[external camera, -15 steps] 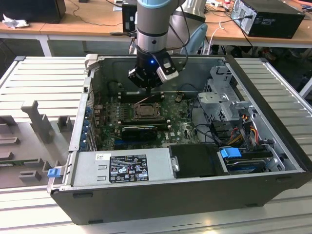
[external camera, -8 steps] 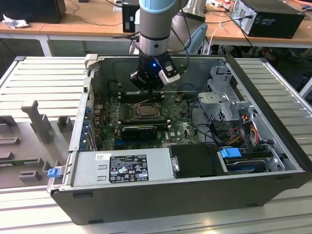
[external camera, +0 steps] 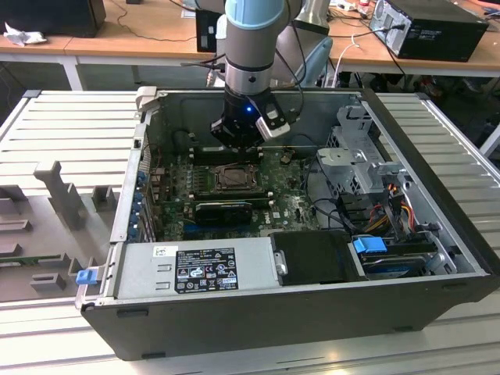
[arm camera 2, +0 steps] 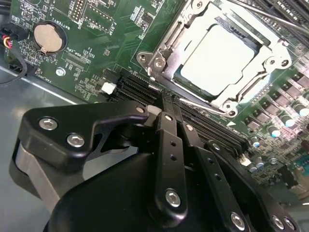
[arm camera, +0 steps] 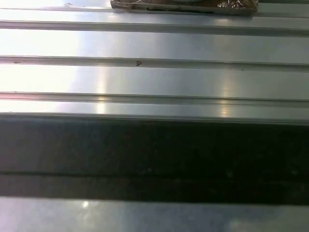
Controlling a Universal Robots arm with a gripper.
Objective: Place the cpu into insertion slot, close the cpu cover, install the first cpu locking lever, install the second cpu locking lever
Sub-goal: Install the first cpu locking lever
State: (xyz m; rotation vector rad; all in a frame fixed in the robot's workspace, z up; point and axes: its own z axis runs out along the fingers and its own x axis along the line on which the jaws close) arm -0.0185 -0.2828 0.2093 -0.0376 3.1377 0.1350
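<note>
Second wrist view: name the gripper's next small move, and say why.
Probably a short advance of the gripper toward the thin lever rod past the cpu cover: the cover looks flat around the cpu, and the shut, empty fingers point at its near edge.

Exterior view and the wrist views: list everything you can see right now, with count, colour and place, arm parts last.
computer case: one, dark grey, lying open on the ribbed metal table.
motherboard: one, green, on the case floor.
cpu: one, silvery top, seated in the insertion slot.
cpu cover: one, silvery frame, lying down around the cpu.
coin battery: one, silvery, on the motherboard.
power supply: one, grey, along the case's near wall.
blue clips: two, one by the drive bay, one at the case's corner.
gripper: one, black, jaws together, holding nothing, above the memory slots.
</note>
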